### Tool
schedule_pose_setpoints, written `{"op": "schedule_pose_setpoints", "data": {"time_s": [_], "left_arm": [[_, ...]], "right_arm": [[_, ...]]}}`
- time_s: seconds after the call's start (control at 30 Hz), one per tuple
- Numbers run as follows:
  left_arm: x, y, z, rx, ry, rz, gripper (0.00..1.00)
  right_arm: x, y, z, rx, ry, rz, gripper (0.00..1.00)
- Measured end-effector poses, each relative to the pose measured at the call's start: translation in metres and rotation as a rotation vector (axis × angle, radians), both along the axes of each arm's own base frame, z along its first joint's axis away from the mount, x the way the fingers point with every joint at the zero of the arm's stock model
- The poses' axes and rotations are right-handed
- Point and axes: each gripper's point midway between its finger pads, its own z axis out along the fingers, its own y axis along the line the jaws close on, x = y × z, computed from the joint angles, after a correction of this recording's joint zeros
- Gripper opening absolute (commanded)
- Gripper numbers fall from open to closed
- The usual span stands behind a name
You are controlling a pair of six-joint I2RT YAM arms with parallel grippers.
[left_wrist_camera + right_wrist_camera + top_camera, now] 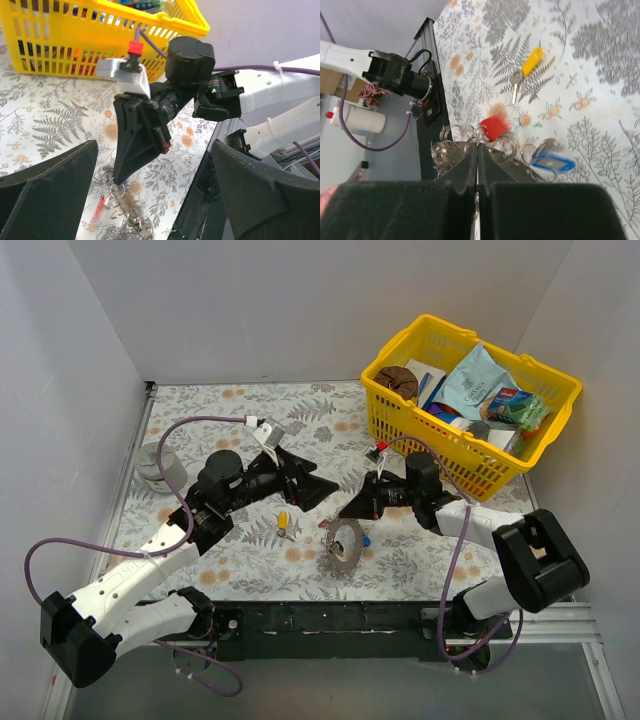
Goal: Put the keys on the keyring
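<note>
My right gripper [346,511] is shut on the keyring [343,544], a silver wire loop strung with several small rings, and holds it well above the table. In the right wrist view the shut jaws [478,146] pinch the wire [451,146]. The red key [493,128] and blue key [552,163] hang at the ring, both blurred. The yellow key [530,62] lies loose on the cloth, also seen from above [283,521]. My left gripper [322,487] is open and empty, left of the right gripper. Its view [156,145] looks at the right gripper's tip [117,177] and the ring [119,190].
A yellow basket [420,435] full of packets stands at the back right, behind the right arm. A grey round cylinder [157,466] stands at the far left. White walls close the table on three sides. The black mounting rail [330,618] runs along the near edge.
</note>
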Motion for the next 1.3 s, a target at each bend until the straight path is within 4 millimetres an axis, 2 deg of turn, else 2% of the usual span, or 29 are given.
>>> {"op": "schedule_pose_setpoints", "data": {"time_s": [0.17,0.27,0.43,0.67,0.8,1.03,1.3], "left_arm": [[0.007,0.001,-0.018,0.033,0.034,0.033,0.98],[0.01,0.004,-0.029,0.051,0.046,0.053,0.98],[0.013,0.009,-0.055,0.078,0.075,0.083,0.98],[0.004,0.015,-0.092,0.113,0.091,0.059,0.98],[-0.009,0.012,-0.092,0.109,0.031,-0.022,0.98],[-0.029,0.003,-0.083,0.086,-0.047,-0.165,0.92],[-0.038,0.001,-0.09,0.087,-0.086,-0.227,0.88]], "right_arm": [[0.009,0.002,-0.041,-0.069,0.115,-0.042,0.01],[0.013,0.002,-0.044,-0.077,0.109,-0.057,0.01],[0.014,0.002,-0.036,-0.058,0.048,-0.043,0.01],[-0.002,-0.001,0.008,0.036,-0.145,0.029,0.01],[-0.01,-0.004,0.024,0.064,-0.257,0.071,0.01],[-0.019,-0.007,0.02,0.057,-0.284,0.119,0.01],[-0.026,-0.011,0.024,0.067,-0.341,0.137,0.01]]}}
